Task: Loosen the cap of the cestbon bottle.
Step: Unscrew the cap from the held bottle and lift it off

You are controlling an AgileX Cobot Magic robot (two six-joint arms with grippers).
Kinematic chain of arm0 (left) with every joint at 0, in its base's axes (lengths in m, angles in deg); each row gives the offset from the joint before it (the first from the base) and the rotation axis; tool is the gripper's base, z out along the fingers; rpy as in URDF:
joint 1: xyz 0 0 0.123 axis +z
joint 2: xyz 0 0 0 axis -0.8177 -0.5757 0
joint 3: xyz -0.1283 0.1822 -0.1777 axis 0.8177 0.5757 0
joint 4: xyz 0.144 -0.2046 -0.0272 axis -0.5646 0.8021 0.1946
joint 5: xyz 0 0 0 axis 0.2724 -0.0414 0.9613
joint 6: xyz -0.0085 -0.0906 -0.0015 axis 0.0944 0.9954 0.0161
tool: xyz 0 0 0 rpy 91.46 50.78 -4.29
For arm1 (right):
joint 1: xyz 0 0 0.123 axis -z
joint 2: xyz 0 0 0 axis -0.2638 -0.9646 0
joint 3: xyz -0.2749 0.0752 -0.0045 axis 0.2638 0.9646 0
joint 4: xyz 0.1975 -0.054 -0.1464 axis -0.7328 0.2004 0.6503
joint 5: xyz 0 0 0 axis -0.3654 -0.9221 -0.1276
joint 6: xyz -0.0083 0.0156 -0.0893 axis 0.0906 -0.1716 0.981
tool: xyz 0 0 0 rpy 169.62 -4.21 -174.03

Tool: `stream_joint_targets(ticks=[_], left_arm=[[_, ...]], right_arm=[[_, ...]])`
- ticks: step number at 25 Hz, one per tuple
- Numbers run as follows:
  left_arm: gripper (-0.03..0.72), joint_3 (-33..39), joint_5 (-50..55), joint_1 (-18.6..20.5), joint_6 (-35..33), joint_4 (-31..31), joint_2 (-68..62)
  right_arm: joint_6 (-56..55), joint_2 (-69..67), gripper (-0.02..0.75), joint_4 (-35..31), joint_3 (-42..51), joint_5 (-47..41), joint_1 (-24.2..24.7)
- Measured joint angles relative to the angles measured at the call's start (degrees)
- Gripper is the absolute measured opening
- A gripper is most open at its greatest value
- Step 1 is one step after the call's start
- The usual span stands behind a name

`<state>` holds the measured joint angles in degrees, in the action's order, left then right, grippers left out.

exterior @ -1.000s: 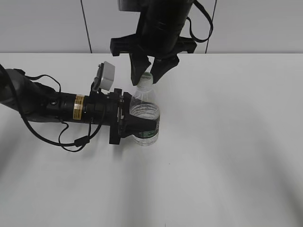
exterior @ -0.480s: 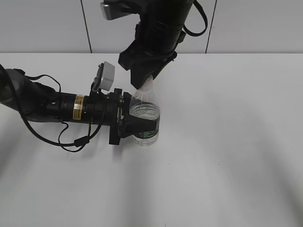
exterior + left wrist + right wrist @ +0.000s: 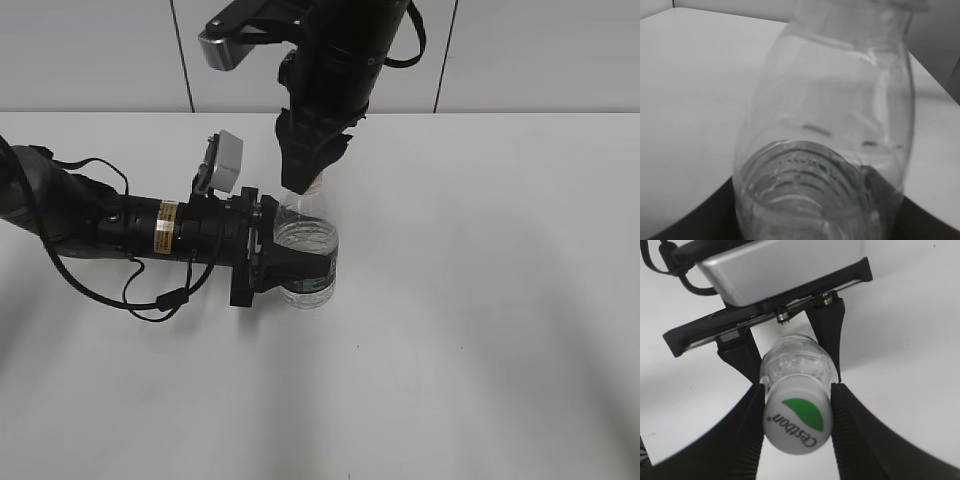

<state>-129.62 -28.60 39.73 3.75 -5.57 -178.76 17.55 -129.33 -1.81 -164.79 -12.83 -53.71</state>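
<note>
The cestbon bottle [image 3: 305, 252] stands upright on the white table, clear with a dark green label band. My left gripper [image 3: 290, 268] is shut on its lower body from the left. The bottle fills the left wrist view [image 3: 825, 150]. My right gripper [image 3: 303, 175] comes down from above and is shut on the cap. In the right wrist view the white cap [image 3: 797, 420] with its green mark sits between the two black fingers of that gripper [image 3: 796, 416], which touch its sides. In the exterior view the cap is hidden by the fingers.
The white table [image 3: 480, 300] spreads around the bottle. A grey wall with panel seams [image 3: 440, 60] runs behind it. The left arm with its cable [image 3: 130, 290] lies across the table's left side.
My right gripper has closed on the cap and rotated about the bottle's axis, its wrist camera swinging round to the left. The bottle and left gripper have stayed in place.
</note>
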Motion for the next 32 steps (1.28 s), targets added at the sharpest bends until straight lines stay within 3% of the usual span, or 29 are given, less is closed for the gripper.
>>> stream_joint_targets(ticks=[17, 32], left_arm=[[0.382, 0.0, -0.1, 0.0, 0.2, -0.8, 0.0], [0.382, 0.0, -0.2, 0.0, 0.0, -1.0, 0.0]], right_arm=[[36.3, 0.0, 0.309, -0.4, 0.0, -0.2, 0.0], [47.3, 0.0, 0.309, -0.6, 0.0, -0.5, 0.0]])
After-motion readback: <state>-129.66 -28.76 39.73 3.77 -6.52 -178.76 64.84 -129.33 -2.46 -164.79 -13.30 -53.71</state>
